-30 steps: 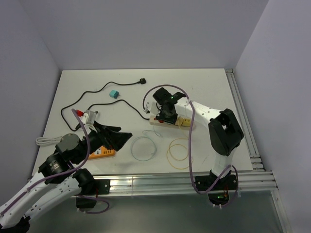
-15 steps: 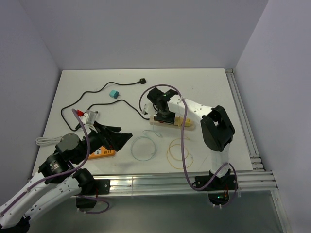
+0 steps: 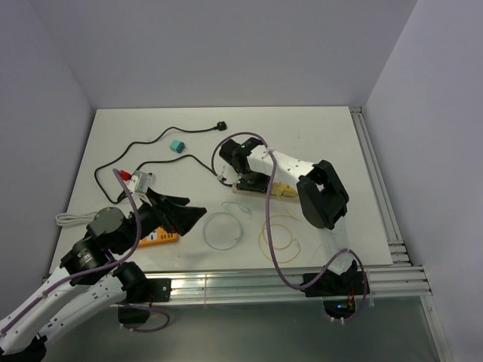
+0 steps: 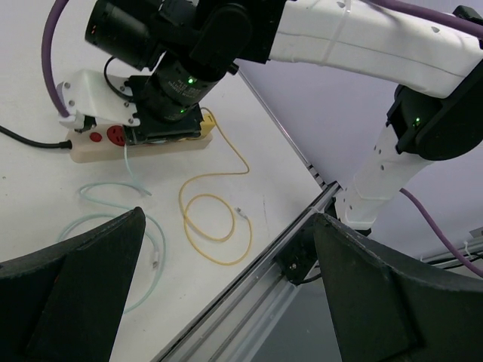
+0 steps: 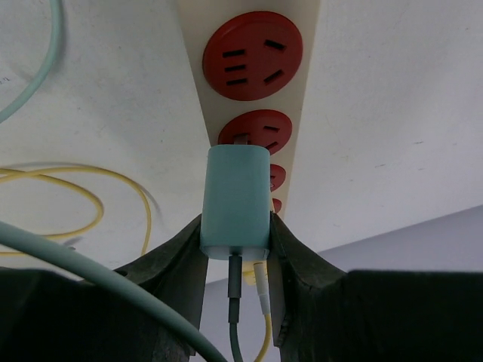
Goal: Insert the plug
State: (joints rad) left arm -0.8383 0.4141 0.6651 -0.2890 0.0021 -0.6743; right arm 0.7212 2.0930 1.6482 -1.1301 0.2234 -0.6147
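In the right wrist view my right gripper is shut on a teal plug, with a grey cable running out of its back. The plug's front end meets the second red socket of a cream power strip; its prongs are mostly hidden. In the top view this gripper is over the strip's left end. My left gripper hovers open near the table's front left, holding nothing. Its wrist view shows the strip ahead, between its wide-apart fingers.
A yellow cable loop and a pale green loop lie in front of the strip. An orange device, a red object, a teal block and a black cord lie to the left. An aluminium rail edges the front.
My right gripper, still shut on the plug, has shifted a little left, and its arm has folded in closer. The left arm has not moved.
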